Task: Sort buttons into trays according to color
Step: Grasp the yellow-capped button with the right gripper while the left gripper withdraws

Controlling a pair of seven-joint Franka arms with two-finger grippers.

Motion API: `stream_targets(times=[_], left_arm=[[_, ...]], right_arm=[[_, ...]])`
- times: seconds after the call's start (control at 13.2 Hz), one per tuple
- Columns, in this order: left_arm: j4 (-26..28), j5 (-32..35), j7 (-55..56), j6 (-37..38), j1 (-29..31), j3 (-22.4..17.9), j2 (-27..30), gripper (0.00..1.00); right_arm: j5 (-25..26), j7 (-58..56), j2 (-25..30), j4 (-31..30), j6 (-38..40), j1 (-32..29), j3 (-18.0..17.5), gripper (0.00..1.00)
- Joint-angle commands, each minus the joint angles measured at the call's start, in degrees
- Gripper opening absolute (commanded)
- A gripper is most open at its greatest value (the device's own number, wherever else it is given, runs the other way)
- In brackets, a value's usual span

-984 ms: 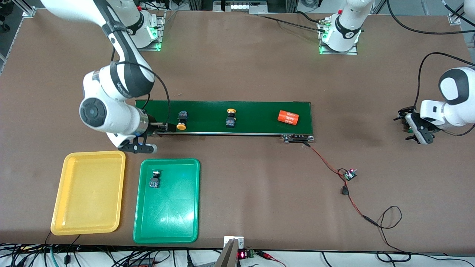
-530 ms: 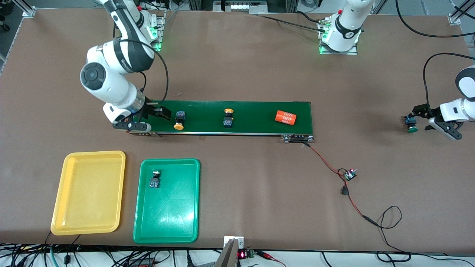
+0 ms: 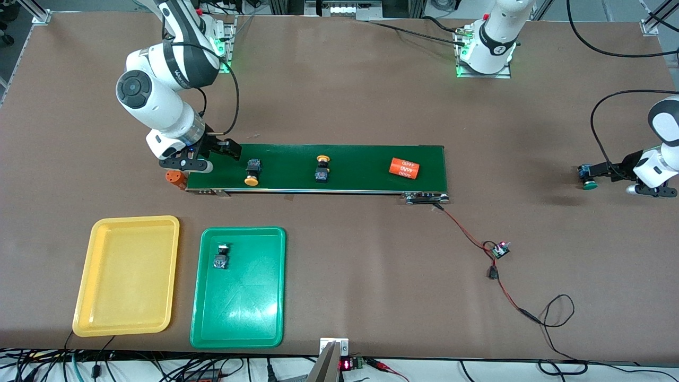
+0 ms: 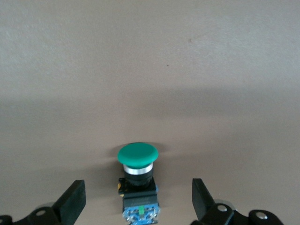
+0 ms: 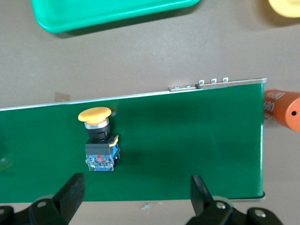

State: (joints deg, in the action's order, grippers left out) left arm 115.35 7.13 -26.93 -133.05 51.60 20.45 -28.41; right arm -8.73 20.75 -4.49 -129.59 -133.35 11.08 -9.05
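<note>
**Mia:** Jaws on both arms are standing wide open and holding nothing. So what is changing?

**Ben:** Starting big: the bench [image 3: 339,106] is staying put, but the belt [image 3: 360,175] is carrying its things toward the right arm's end. The yellow tray [image 3: 127,276] is sitting bare. The green tray [image 3: 244,302] is holding one button [image 3: 221,256].

**Mia:** And the arms?

**Ben:** The right arm [image 3: 159,101] is swinging away from the trays. Now the right jaws are hanging over the belt's end, lined up with the nearest yellow button [image 3: 252,172]. The left arm [image 3: 655,159] is pulling back at its end of the bench. The left jaws are sitting spread on each side of a green button [image 4: 137,161], not touching it.

**Mia:** What is that meaning for the sorting?

**Ben:** I am guessing the nearest yellow one is getting picked next. The second yellow button [image 3: 321,168] is riding mid-belt, and an orange can [image 3: 403,168] is coming after it.
</note>
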Motion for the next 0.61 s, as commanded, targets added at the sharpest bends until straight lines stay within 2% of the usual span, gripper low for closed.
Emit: stream_targets(times=[0.0,0.53], left_arm=[[-1.09,3.23,4.34,-2.55,-0.89,-0.24,-1.73,1.00],[-0.04,5.69,1.62,-3.72,-0.71,-0.32,-2.09,1.00]], right_arm=[[-0.94,3.75,-1.40,-0.75,-3.05,2.71,-0.01,1.00],[-0.59,5.27,-5.88,-0.49,-8.07,4.04,-0.01,1.00]])
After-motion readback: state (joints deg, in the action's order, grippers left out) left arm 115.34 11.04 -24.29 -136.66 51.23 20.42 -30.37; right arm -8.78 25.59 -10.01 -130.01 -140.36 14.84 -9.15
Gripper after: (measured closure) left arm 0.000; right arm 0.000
